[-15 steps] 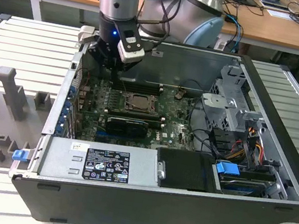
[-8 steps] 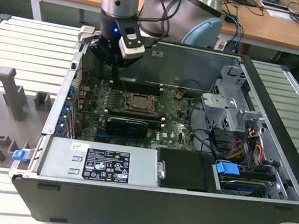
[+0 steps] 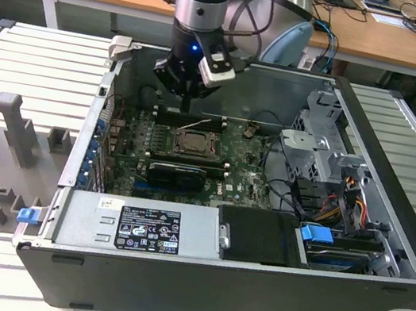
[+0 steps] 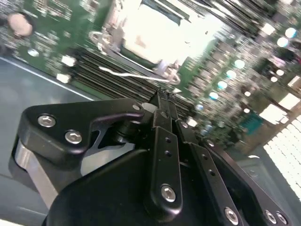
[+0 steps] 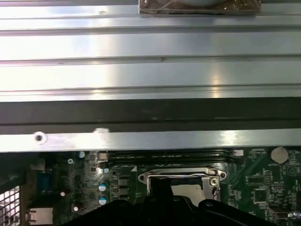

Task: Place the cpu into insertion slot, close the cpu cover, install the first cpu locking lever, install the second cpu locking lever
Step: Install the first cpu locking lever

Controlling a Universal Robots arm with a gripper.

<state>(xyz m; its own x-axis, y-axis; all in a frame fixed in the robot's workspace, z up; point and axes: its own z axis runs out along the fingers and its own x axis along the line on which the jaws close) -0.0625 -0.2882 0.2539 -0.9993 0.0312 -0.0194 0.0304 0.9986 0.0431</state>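
Finding the insertion slot [image 3: 193, 143] sitting mid-board on the green motherboard [image 3: 247, 183], with the silver cpu cover [image 3: 195, 134] seeming to be lying down around it; not managing to tell whether the cpu is resting inside, the square window showing dull in the exterior view and glaring white in the second wrist view. Noting a thin locking lever [image 4: 136, 75] running across the black memory slots [image 4: 108, 70] just beside the slot. Hanging right above that lever's end: the gripper [image 4: 162, 96], its black fingers [image 4: 164, 141] pressing together at the tips, and standing over the slot's far edge in the exterior view. Moving outward, taking in the open computer case [image 3: 209, 285] lying on a ribbed metal table [image 3: 40, 53]. Spotting a black-and-white label [image 3: 146, 240] on the grey power supply [image 3: 199, 230], its writing showing too small for reading.
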